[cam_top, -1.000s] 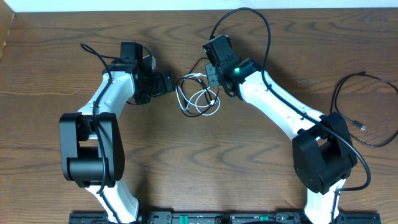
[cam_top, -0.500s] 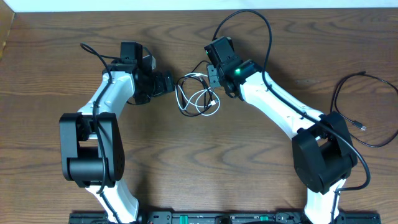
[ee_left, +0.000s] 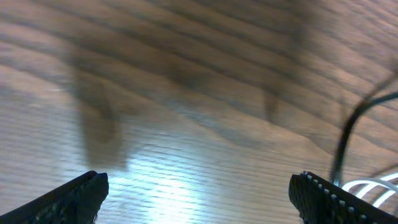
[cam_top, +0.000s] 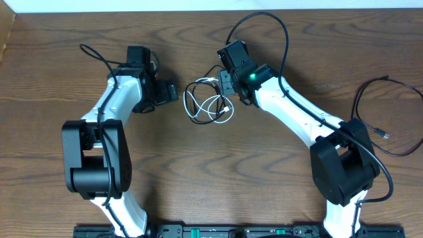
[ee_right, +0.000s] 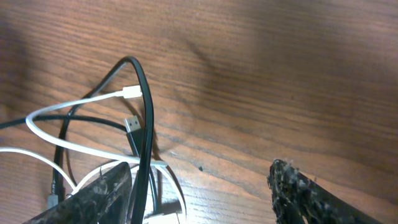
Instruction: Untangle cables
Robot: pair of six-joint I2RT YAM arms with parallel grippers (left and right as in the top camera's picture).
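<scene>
1. Closest in, from the right wrist view, the right gripper (ee_right: 199, 196) has its jaws parted with a broad gap and clamps nothing. The black cable (ee_right: 146, 112) arches up and drops into that gap, running just beside the picture-left finger (ee_right: 93, 199).
2. Just beyond, the white cable (ee_right: 68, 109) loops across the black one. Its white plug (ee_right: 130, 93) lies against the black arch, and a black plug (ee_right: 131, 126) sits just below it, all on the wooden table (ee_right: 280, 74).
3. From the blurred left wrist view, the left gripper (ee_left: 202, 199) has its jaws spread wide, with only bare wood between them. A black strand and a bit of white loop show at the right edge of that picture, past the picture-right fingertip (ee_left: 323, 196).
4. From overhead, the two cables lie tangled together mid-table, between the grippers. The right gripper is over the tangle's upper right edge, and the left gripper is near its left edge but apart from it.
5. The left arm (cam_top: 122, 99) rises from its base at the near edge, its white forearm running away from the base and its wrist bent inward so the gripper points at the cables. The right arm (cam_top: 297, 112) stretches diagonally from its base toward the table's middle, a green light lit near its wrist.
6. Farthest out, a loose black cord (cam_top: 357, 104) with a small plug end curls at the table's right end, well apart from the tangled pair.
</scene>
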